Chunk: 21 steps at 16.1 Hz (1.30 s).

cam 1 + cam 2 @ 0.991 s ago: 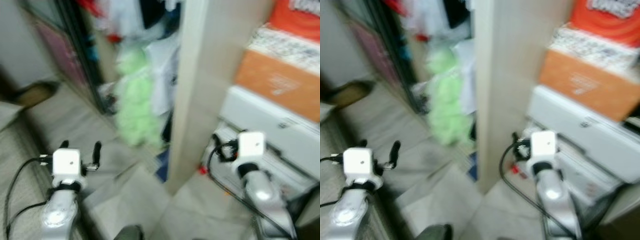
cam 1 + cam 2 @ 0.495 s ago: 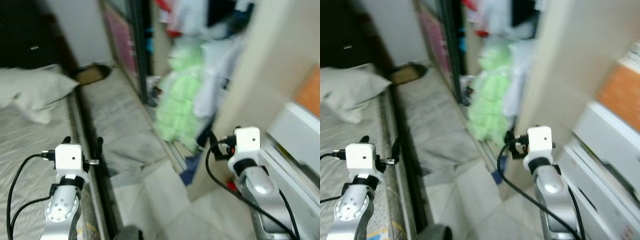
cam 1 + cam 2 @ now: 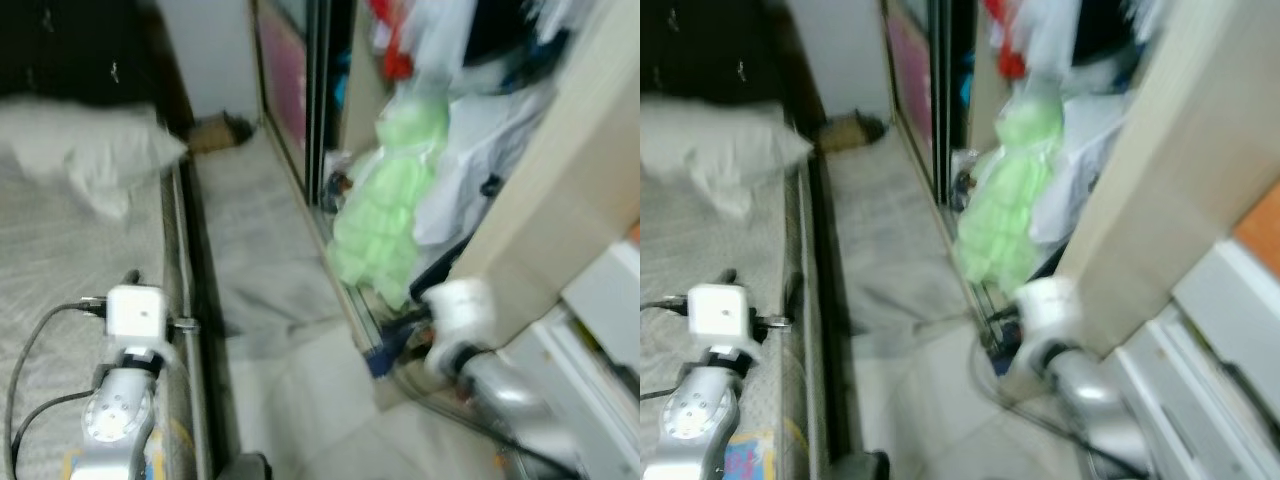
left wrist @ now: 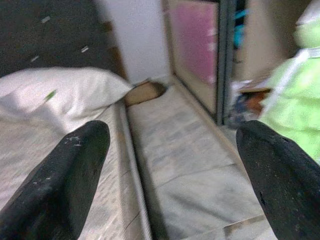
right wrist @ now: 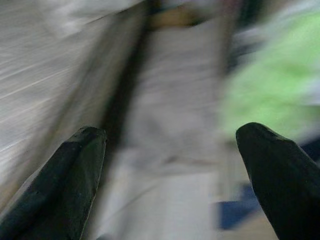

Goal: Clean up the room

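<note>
The two head views look forward and steeply down from above the robot's arms, side by side, so both take in the same strip of pale floor [image 3: 270, 250] running between the bed's edge [image 3: 175, 260] on the left and the open wardrobe [image 3: 970, 120] on the right. Both are blurred. The left wrist view sits low and looks along that same strip toward the far white wall [image 4: 140, 35], with the white pillow [image 4: 60, 95] at the bed's far end and the green bundle [image 4: 295, 95] near. The right wrist view, heavily blurred, also faces along the floor, sharing the bed's edge and the green bundle [image 5: 270, 85].
</note>
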Available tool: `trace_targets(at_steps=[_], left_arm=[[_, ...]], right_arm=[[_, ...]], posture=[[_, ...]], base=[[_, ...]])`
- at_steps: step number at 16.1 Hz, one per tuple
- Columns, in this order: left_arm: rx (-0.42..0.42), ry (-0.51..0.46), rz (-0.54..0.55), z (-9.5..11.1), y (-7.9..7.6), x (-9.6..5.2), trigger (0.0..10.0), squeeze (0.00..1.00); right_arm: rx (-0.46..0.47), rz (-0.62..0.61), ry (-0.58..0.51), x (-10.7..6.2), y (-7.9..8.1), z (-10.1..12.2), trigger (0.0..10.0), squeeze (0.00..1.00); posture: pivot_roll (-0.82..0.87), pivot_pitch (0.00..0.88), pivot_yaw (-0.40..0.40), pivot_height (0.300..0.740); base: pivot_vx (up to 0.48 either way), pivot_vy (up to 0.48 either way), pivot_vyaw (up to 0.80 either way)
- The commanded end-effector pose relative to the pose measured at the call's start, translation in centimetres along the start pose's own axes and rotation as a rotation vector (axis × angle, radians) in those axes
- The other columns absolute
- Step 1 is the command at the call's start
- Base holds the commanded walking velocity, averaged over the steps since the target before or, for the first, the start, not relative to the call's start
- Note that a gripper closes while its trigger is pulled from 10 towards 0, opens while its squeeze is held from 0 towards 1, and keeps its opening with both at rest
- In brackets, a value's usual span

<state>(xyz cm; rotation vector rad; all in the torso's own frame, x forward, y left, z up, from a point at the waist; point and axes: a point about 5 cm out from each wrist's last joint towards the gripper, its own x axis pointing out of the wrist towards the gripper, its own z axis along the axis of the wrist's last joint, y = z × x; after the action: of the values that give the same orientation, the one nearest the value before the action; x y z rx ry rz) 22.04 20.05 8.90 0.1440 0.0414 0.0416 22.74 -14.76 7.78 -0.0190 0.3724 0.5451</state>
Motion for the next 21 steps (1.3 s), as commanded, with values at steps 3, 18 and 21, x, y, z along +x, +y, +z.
trace_targets(at_steps=[3,18,21], left_arm=[[-0.004,-0.001,-0.014,0.1,-0.3,0.0,10.0,0.00],[0.011,0.002,-0.076,-0.1,-1.0,0.6,10.0,0.00],[0.017,0.003,-0.079,0.0,-0.7,0.6,10.0,0.00]], right_arm=[[-0.062,-0.072,0.071,-1.8,-2.5,-0.8,10.0,0.00],[0.108,-0.266,0.552,-11.3,-5.4,-11.8,10.0,0.00],[0.098,-0.193,0.468,-9.7,-5.3,-10.6,10.0,0.00]], posture=[[-0.02,0.071,-0.013,0.740],[-0.03,0.059,-0.006,0.740],[-0.03,0.056,-0.005,0.740]], base=[[0.000,0.000,0.47],[0.000,0.000,0.00],[0.000,0.000,0.74]])
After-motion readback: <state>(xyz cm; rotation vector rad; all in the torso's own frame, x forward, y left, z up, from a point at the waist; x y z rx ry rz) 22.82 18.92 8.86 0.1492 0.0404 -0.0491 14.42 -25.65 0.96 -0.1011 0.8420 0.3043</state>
